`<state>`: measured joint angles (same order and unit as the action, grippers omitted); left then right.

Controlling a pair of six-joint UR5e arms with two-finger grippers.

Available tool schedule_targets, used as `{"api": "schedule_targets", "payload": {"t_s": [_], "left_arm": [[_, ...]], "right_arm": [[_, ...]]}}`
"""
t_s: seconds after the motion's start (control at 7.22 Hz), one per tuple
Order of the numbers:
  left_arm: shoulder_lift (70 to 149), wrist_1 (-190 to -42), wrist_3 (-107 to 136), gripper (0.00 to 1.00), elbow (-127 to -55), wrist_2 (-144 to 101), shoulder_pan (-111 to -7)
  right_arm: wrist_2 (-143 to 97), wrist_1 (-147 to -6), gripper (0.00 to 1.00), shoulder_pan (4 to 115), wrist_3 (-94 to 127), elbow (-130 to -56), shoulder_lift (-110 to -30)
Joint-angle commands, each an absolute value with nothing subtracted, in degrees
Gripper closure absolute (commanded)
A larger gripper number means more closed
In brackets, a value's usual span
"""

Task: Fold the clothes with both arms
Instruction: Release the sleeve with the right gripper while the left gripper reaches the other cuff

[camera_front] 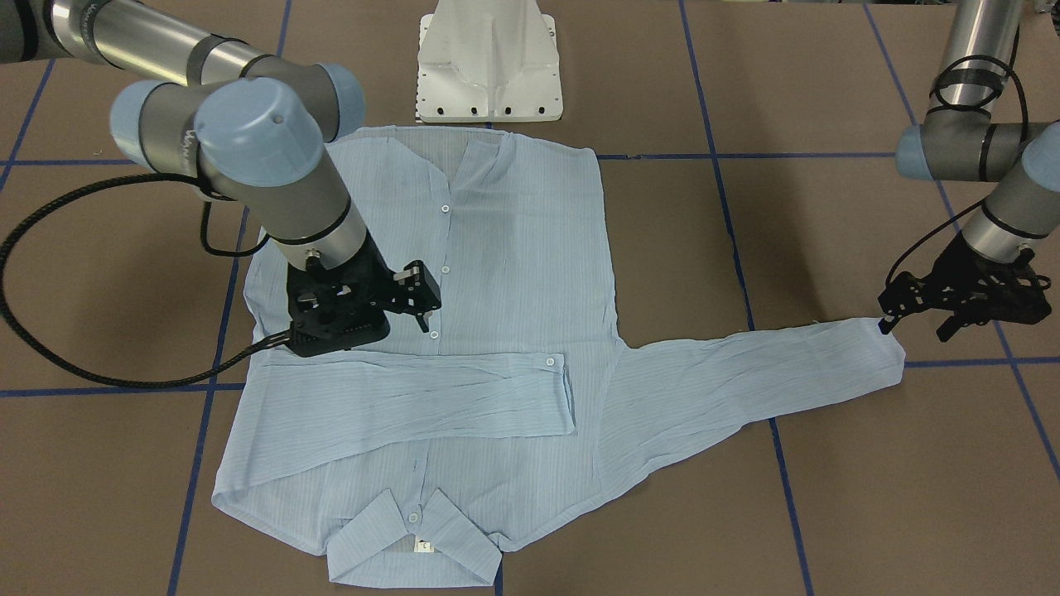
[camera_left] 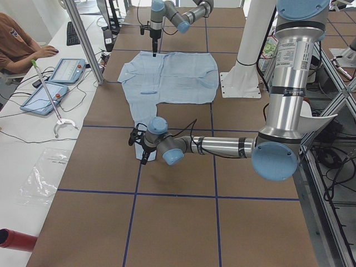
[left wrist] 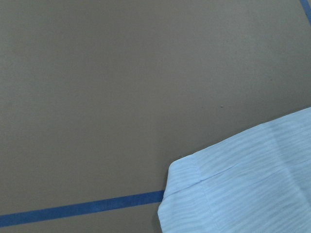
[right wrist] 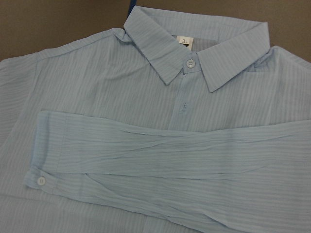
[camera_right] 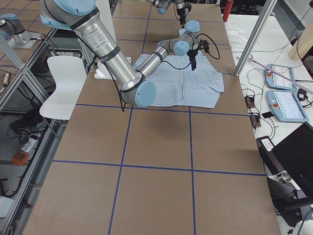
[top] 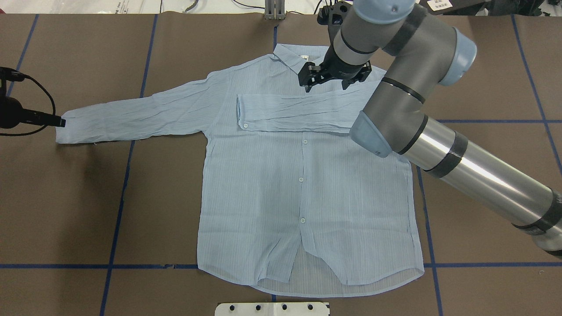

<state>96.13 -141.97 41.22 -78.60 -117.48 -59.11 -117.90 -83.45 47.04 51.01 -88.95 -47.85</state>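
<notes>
Shirt (top: 307, 197) lies flat on the table (top: 505, 87), buttons up, one sleeve (top: 298, 114) folded just below its collar (top: 287, 55), with the right gripper (top: 333, 81) open above; the left gripper (camera_front: 911, 324), jaws apparently parted, nears the cuff (camera_front: 890, 352) farthest from the collar, presumably to fold likewise.

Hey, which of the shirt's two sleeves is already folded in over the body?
The sleeve on the robot's right side: it lies folded across the shirt. The other sleeve lies stretched out on the table.
</notes>
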Motion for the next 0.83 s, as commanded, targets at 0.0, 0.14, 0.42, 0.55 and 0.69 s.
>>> {"api": "schedule_targets", "payload": {"t_s": [0.0,0.14,0.42,0.55,0.69], "left_arm": [[98.9,-142.2,41.0,0.15,-74.6,-117.2,-58.3],[99.5,-142.2,41.0,0.22,-73.9,-117.2,-58.3],[99.5,-142.1,41.0,0.36,-73.6,-117.2,-58.3],[99.4,-142.1,41.0,0.37,-73.5,-117.1,-58.3],[99.2,-142.0,41.0,0.42,-73.5,-117.1,-58.3]], "right_arm": [[-118.8,-83.5,0.00,48.3,50.1,-90.1,-49.2],[-118.8,-83.5,0.00,48.6,50.1,-90.4,-49.6],[-118.8,-83.5,0.00,48.7,50.1,-90.6,-49.7],[-118.7,-83.4,0.00,48.7,50.1,-90.6,-50.0],[-118.7,-83.4,0.00,48.7,50.1,-90.7,-50.0]]}}
